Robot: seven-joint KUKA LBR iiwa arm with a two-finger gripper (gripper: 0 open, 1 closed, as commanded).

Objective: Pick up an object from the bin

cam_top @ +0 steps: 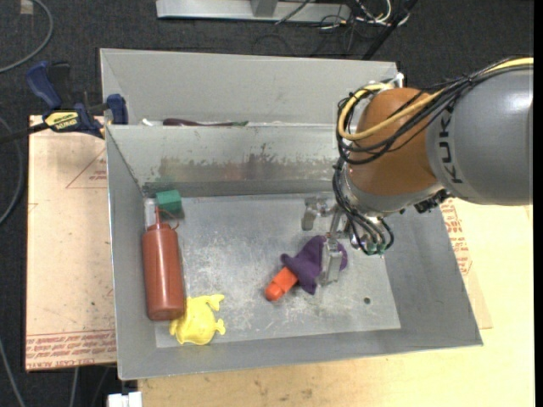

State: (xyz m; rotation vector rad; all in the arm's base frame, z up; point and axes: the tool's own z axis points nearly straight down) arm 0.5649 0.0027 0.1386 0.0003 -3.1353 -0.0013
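Purple toy (307,263) with orange tip lies central in the bin (246,244) under the pincer (327,240), set low, we judge, for grasping; we cannot tell its opening or hold.

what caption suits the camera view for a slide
gripper low over a purple and orange toy in the bin; red bottle, green block, yellow toy at left

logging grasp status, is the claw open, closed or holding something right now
claw: cannot be told; it is down right at the purple toy with an orange end.
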